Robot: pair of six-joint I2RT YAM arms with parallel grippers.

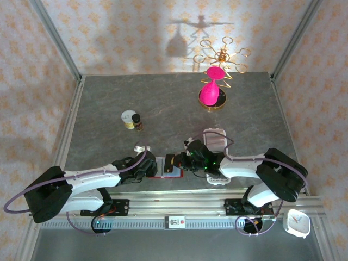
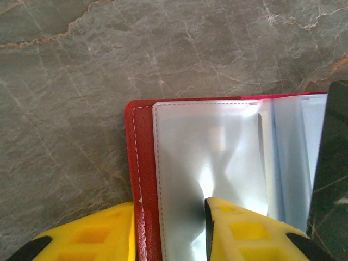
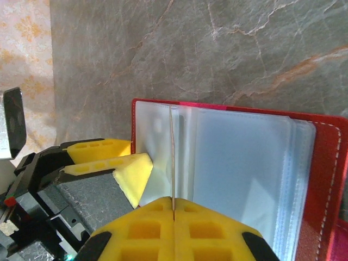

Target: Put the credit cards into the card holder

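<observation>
Credit card (image 3: 173, 152) — I am pinching one between the closed fingers of my right gripper (image 3: 173, 205). From the right wrist it is showing edge-on, a thin pale line running out over the card holder (image 3: 326, 179). The holder is lying open and flat on the table (image 2: 65, 109) near its front edge, between my two arms, with its clear sleeves (image 2: 206, 147) facing up. I cannot tell whether the card's leading edge is sitting inside a pocket mouth or only resting on the film.

My left gripper (image 2: 168, 209) is standing with its jaws partly apart, clamping nothing. One finger is sitting just beside the red cover's outer edge and the other is resting on the first sleeve, pinning the holder down.

I am judging the credit card to be light, stiff and slick, so it is likely to pivot or slide in my pads if the pocket is dragging on it. I am gripping it by one long side, which is leaving most of its width clear of the fingers. The sleeves are looking soft and floppy, prone to buckling under a push. The holder itself is seeming light enough to skate on the smooth table — pressing near the cover's edge, clear of the pocket mouth, is looking like the right place to steady it.
</observation>
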